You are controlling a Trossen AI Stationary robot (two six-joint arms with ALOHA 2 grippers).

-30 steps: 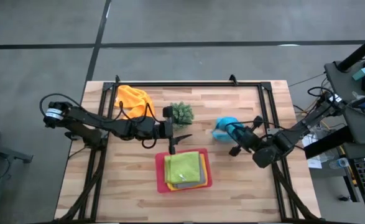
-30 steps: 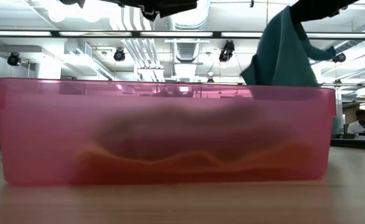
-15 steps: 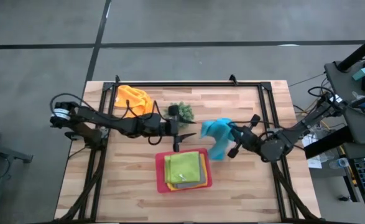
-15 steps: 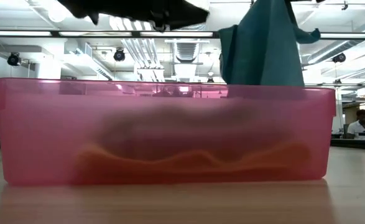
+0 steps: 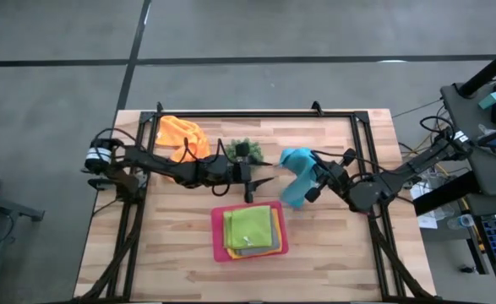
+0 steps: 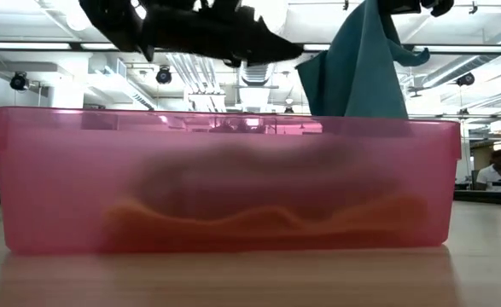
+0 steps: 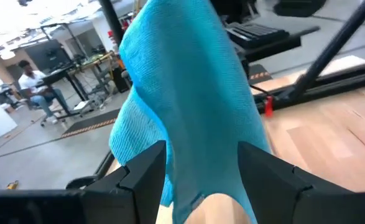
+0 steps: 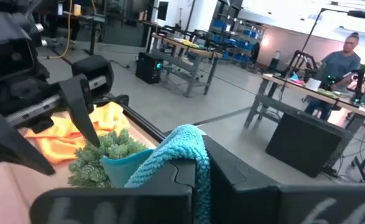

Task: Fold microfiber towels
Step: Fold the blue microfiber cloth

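The arms have drawn closer together since a second ago: the right gripper (image 5: 308, 179) has lifted the blue towel (image 5: 296, 176) a little, just right of the table's middle, and the left gripper (image 5: 256, 184) has reached rightward to meet it. That towel hangs in the air from the right gripper, whose fingers are pinched together on its upper edge; in the low view it drapes down behind the far right part of the pink tray (image 6: 224, 183). The left gripper stands with its fingers (image 7: 146, 171) apart, both just short of the hanging cloth, not closed on it.

An orange towel (image 5: 180, 137) lies crumpled at the far left of the table (image 5: 171, 253), behind the left arm. A small green plant (image 5: 237, 149) sits just beside the left gripper, on its far side. The tray rests near the front middle, holding a stack with the lime green towel (image 5: 250, 226) on top and grey and yellow edges showing under it.

Beyond the table, people sit at desks in the room.
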